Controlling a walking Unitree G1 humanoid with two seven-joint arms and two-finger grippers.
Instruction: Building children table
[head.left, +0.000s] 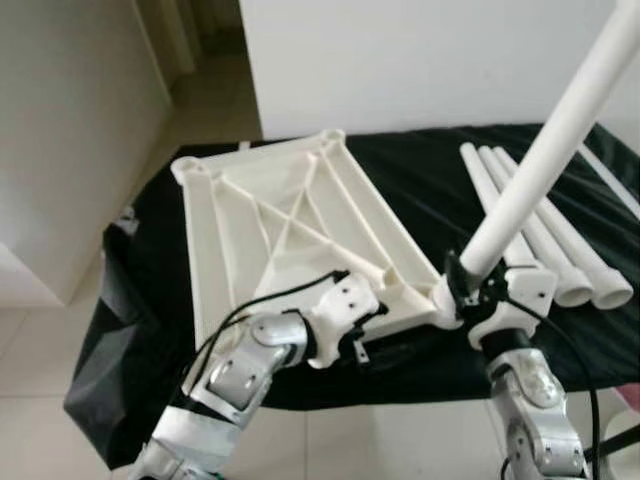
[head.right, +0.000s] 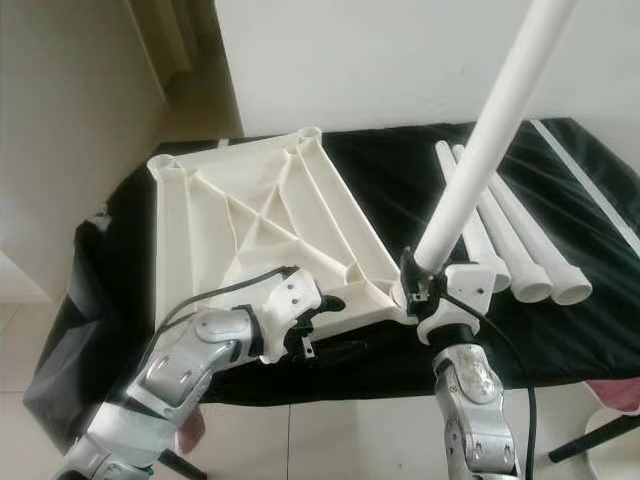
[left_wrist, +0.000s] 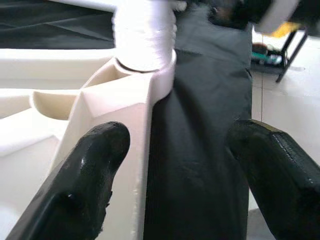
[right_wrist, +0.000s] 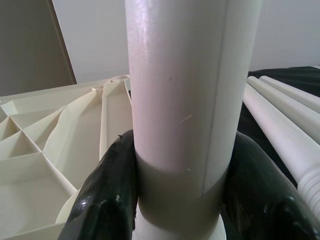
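A: Status check. Where is the tabletop?

B: The white plastic tabletop lies upside down, ribbed underside up, on the worktop, which is draped in black cloth. Its near right corner sits a little back from the worktop's front edge.

A: And the leg in hand?

B: The right gripper has its jaws closed around the lower end of one white table leg. The leg tilts up and away to the right, its threaded end entering the corner socket. In the left wrist view the threaded end appears partly seated in the socket ring; I judge it not fully home, given the tilt.

A: Left side?

B: The left gripper is at the tabletop's near edge, just beside that same corner. Its jaws stand apart, one finger over the white rim, the other over the black cloth. Whether they press the rim I cannot tell; it looks like bracing.

A: Remaining parts?

B: Three more spare legs lie side by side on the cloth, right of the tabletop, threaded ends toward the robot. A thin white stripe runs along the cloth farther right.

A: Progress estimate?

B: Early. First leg is being fitted; the other sockets in view look empty. Left: seat this leg, fit three more, turn the table upright.
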